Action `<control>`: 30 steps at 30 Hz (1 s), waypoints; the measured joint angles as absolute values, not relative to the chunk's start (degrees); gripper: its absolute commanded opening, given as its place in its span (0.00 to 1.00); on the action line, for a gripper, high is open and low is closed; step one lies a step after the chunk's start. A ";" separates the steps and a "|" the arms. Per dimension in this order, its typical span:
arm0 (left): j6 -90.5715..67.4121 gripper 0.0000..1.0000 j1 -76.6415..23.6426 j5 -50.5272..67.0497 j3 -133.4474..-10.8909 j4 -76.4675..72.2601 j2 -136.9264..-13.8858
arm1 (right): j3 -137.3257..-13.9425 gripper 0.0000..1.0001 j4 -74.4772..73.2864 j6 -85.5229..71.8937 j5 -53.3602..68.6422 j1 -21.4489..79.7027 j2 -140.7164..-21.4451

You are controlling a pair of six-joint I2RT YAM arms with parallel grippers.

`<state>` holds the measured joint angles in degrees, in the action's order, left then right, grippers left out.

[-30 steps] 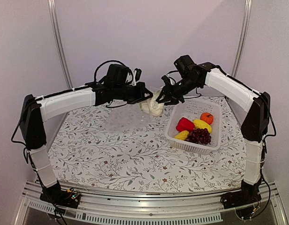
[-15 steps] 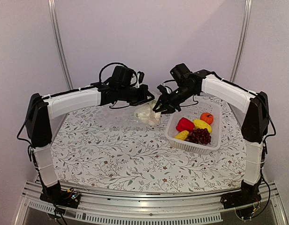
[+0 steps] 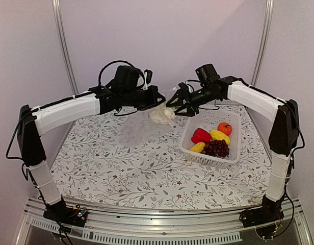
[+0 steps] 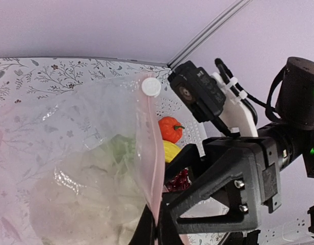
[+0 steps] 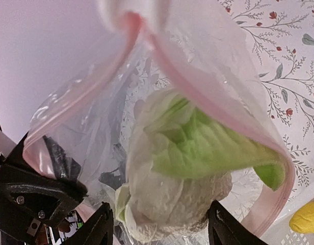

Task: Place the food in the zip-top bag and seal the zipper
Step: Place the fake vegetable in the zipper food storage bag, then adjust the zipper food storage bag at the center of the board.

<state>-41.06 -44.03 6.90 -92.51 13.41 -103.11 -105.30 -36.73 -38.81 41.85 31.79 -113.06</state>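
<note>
The clear zip-top bag (image 3: 139, 127) hangs from my left gripper (image 3: 159, 103), which is shut on its pink zip strip (image 4: 149, 153). The white lumpy piece with green leaves (image 5: 182, 173) lies inside the open mouth and also shows in the top view (image 3: 162, 116). My right gripper (image 3: 173, 104) is at the mouth, with the fingers (image 5: 103, 227) spread wide on either side of that piece. The red pepper (image 3: 200, 135), yellow pieces (image 3: 219, 135), orange fruit (image 3: 225, 127) and grape bunch (image 3: 215, 148) lie in the white basket (image 3: 234, 145).
The basket stands at the right of the flowered table (image 3: 121, 173), close under my right arm. A white round tab (image 4: 151, 87) sits on the top end of the zip strip. The wall and two metal rails stand behind.
My left gripper has lifted the bag higher. My right gripper has opened wider. The white lumpy piece now hangs inside the bag.
</note>
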 measured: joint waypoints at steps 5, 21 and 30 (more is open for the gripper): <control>-40.95 0.00 -43.66 6.00 -90.39 12.32 -102.69 | -107.74 0.69 -39.53 -36.14 44.47 31.88 -111.22; -40.97 0.00 -43.07 5.63 -89.27 11.14 -102.80 | -108.75 0.61 -54.78 -27.20 30.28 33.01 -108.09; -39.92 0.00 -43.00 5.91 -93.54 17.58 -103.81 | -110.32 0.00 -55.86 -26.65 26.63 34.06 -112.64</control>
<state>-39.92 -43.00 5.91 -93.54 17.58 -103.81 -110.32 -55.86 -26.65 26.63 34.06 -112.64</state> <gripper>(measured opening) 0.006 0.127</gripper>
